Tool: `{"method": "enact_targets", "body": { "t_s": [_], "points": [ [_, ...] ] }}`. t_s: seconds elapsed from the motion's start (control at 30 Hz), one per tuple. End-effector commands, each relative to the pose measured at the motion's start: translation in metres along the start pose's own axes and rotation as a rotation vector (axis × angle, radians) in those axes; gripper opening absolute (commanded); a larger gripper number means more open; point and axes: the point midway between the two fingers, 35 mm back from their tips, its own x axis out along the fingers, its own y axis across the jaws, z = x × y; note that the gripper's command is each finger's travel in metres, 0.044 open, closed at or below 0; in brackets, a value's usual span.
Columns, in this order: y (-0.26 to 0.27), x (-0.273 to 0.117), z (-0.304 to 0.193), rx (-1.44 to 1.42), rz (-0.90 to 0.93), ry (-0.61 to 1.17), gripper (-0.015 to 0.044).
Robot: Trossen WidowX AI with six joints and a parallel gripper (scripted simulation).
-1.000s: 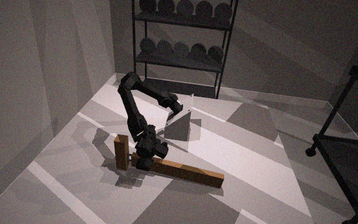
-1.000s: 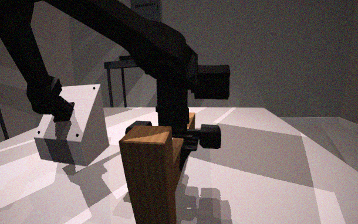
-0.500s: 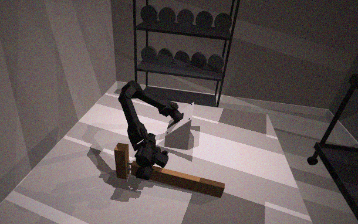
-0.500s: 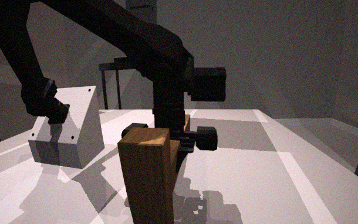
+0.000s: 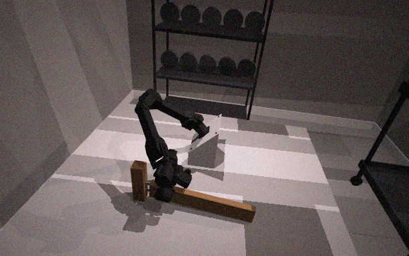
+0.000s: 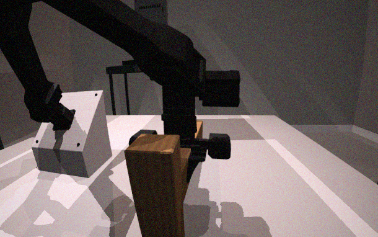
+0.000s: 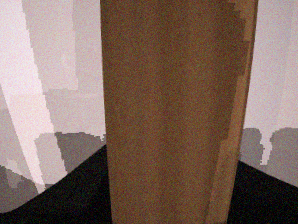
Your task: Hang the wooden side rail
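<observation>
As the arm [image 5: 147,124] [image 6: 124,34] arches over and down, gripper [image 5: 165,191] [image 6: 193,149] [image 7: 153,147] pinching the wooden rail [image 5: 214,202] [image 6: 199,127] [image 7: 170,100], wrist vertical, beside the post [image 5: 139,181] [image 6: 155,186].

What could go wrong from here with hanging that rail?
The hooks sit in the narrow gap beside the post, so they could miss the pins. The tool grips the rail near the post, so it might bump the post when letting go.
</observation>
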Motion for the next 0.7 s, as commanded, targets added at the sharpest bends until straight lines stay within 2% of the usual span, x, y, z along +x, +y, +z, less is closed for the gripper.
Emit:
{"method": "enact_targets", "body": {
  "t_s": [0.0, 0.67],
  "points": [
    [-0.0033, -0.0057, -0.0021, 0.002, -0.016, -0.002, 0.0],
    [-0.0044, -0.0064, -0.0043, 0.002, -0.017, -0.002, 0.0]
  ]
}}
